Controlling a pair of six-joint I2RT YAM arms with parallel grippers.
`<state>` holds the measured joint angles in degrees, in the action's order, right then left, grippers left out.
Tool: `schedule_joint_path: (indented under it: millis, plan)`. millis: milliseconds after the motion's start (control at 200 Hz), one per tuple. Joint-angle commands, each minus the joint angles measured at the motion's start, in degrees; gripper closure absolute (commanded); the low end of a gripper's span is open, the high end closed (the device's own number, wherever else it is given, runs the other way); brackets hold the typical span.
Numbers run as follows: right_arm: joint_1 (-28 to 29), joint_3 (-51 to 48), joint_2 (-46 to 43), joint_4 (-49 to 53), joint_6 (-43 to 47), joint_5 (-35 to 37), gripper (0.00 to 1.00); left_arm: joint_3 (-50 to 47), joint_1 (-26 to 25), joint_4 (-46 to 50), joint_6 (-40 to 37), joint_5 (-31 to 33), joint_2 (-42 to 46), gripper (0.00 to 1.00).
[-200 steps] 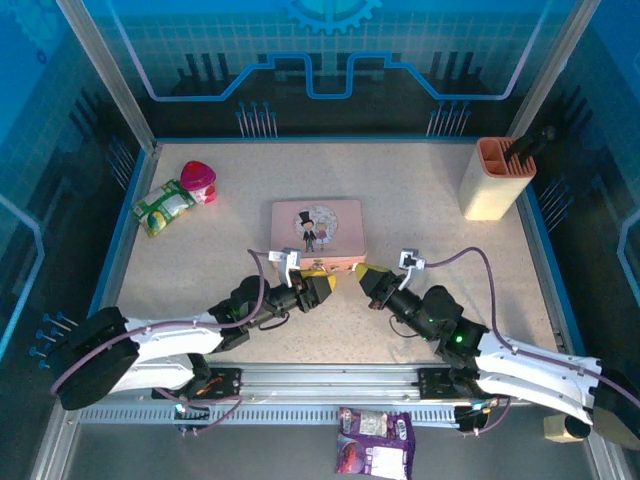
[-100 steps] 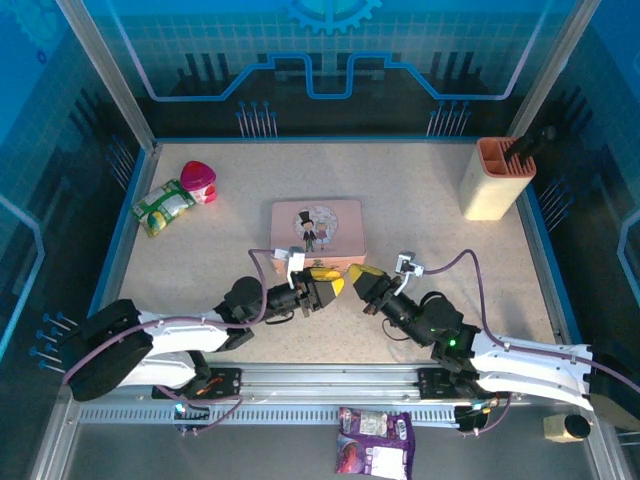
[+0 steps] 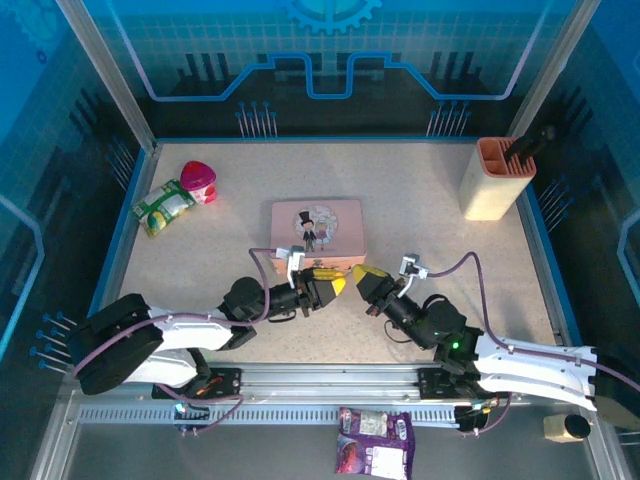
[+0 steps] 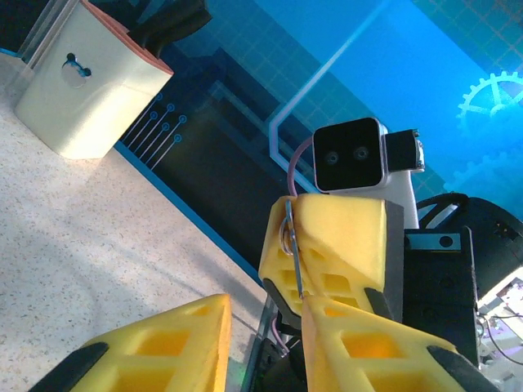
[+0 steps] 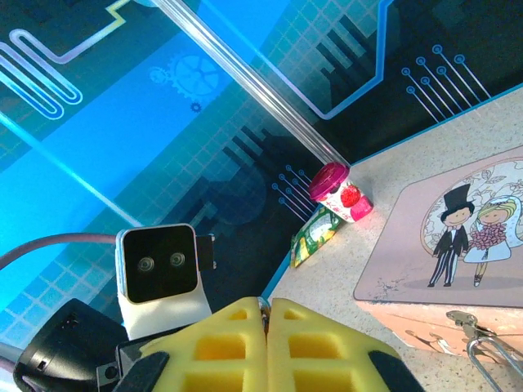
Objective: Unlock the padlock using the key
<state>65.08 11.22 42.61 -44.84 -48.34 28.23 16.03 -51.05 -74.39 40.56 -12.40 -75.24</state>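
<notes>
We hand the key (image 4: 292, 245) across
Right gripper (image 3: 363, 273) pinches it; left gripper (image 3: 334, 281), fingers narrowly apart, must next close on it

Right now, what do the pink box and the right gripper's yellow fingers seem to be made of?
The pink box: likely printed metal, satin lid with a cartoon couple, metal hasp. Fingers of the right gripper: matte yellow plastic or dense foam, moulded with open cells.
</notes>
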Motion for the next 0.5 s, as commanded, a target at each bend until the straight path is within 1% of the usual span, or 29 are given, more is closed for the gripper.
schedule_joint_path:
  millis: [0,185,285,495]
  plan:
    - [1.3,-0.5,0.8,-1.7,1.0,2.0,1.0,2.0,0.5,-3.1,0.8,-1.4,-0.6,0.72]
    - [1.7,-0.1,2.2,-2.6,1.1,2.2,1.0,1.9,0.7,-4.4,1.7,-1.8,-1.4,0.8]
    - [2.0,-0.7,2.6,-3.0,0.5,3.2,1.0,1.9,0.9,-5.3,2.1,-2.4,-1.7,0.81]
    - [2.2,-0.3,2.1,-2.1,0.7,3.1,1.0,1.9,1.1,-4.5,2.3,-2.0,-1.6,0.91]
